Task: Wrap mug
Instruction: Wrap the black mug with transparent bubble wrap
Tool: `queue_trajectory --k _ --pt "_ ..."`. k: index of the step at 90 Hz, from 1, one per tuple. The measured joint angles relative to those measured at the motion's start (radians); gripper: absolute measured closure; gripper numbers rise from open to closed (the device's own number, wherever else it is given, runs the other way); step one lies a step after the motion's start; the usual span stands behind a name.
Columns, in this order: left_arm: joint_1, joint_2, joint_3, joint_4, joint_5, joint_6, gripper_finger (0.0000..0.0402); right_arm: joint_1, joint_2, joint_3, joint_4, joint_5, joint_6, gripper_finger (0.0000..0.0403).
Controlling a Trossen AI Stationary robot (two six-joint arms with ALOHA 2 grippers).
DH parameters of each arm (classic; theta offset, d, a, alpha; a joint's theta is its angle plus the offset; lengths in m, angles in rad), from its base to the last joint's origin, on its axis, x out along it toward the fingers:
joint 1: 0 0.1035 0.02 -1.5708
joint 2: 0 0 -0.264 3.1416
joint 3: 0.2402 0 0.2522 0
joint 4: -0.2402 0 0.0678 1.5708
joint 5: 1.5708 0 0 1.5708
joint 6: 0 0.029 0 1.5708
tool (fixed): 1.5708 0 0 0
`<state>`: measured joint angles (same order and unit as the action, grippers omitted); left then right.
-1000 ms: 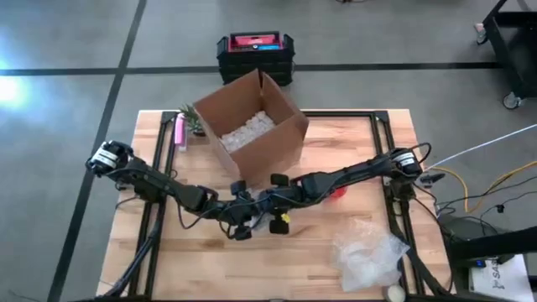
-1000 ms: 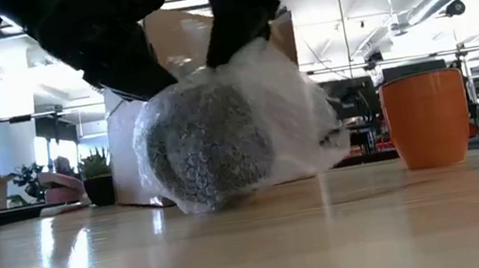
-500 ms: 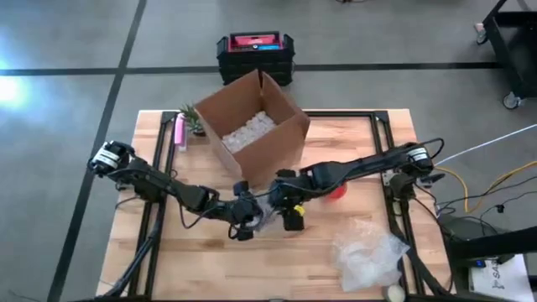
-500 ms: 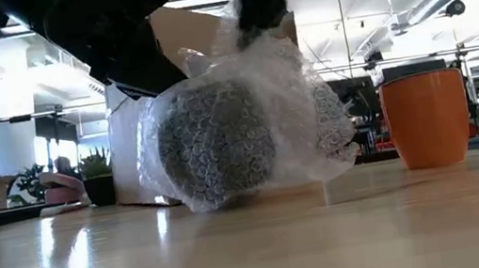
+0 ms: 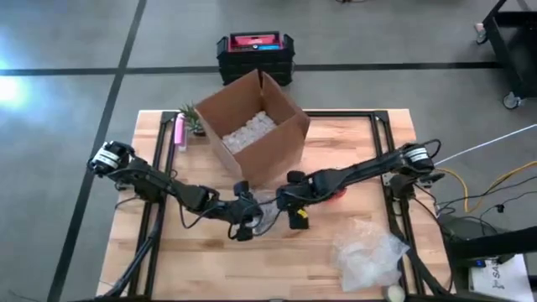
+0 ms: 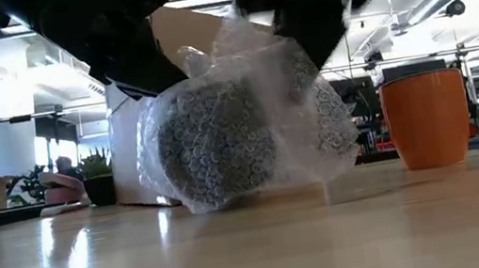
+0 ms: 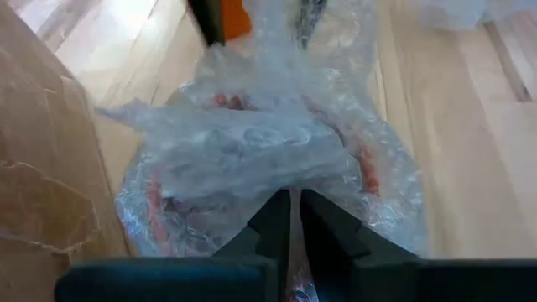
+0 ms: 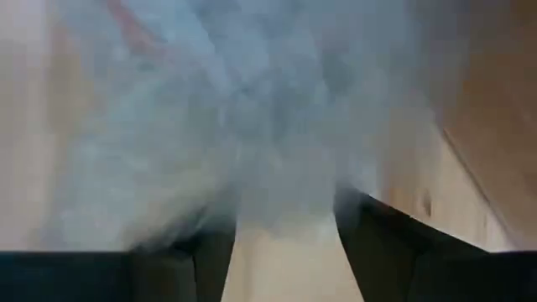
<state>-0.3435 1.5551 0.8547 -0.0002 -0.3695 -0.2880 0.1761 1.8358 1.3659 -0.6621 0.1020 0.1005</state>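
A patterned mug [image 6: 213, 147] lies on its side on the table, wrapped in clear bubble wrap [image 6: 299, 116]; the high view shows the bundle [image 5: 268, 216] between both grippers. My left gripper [image 7: 291, 220] is shut on the wrap at the bundle's left side [image 5: 245, 215]. On the bundle's right, my right gripper [image 5: 294, 210] stands open, the wrap right before its fingers [image 8: 285, 168]. A plain orange mug [image 6: 425, 118] stands upright to the right. My left gripper pinches a bunched fold of the bubble wrap [image 7: 289, 189] between its two fingers, on top of the mug's side. The fingers slant down from the table's left. The wrapped mug rests on the table. My right gripper: I cannot tell whether its open fingers touch the wrap.
An open cardboard box [image 5: 256, 130] with white padding stands just behind the bundle. A small plant [image 5: 195, 122] and a pink object [image 5: 179, 132] sit at the far left. Loose bubble wrap [image 5: 369, 256] lies at the near right. A black and red case [image 5: 254, 49] sits on the floor beyond.
My right gripper has gone a little way toward the table's right edge. The wrap, first drawn close round the mug, now stands puffed out on the right side. The bundle has shifted slightly right; my left gripper has kept its hold.
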Motion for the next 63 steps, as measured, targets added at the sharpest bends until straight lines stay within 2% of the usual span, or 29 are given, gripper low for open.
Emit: queue_trajectory --k 17,34,40,55,63 --pt "0.000 -0.016 -0.002 -0.017 0.053 -0.026 0.0381 0.007 0.072 -0.001 0.204 -0.100 -0.005 0.0252" --pt "0.000 -0.040 -0.002 -0.034 0.115 -0.061 0.0381 0.028 0.110 -0.001 0.279 -0.129 0.059 0.0267" --pt "0.000 -0.040 -0.002 -0.039 0.127 -0.066 0.0381 0.029 0.096 0.000 0.235 -0.141 0.026 0.0271" --pt "0.001 -0.035 -0.002 -0.064 0.127 -0.077 0.0381 0.011 -0.014 0.069 -0.072 -0.138 0.011 0.0285" --pt "0.002 -0.035 -0.002 -0.062 0.127 -0.077 0.0381 0.009 -0.060 0.083 -0.042 -0.126 0.011 0.0295"
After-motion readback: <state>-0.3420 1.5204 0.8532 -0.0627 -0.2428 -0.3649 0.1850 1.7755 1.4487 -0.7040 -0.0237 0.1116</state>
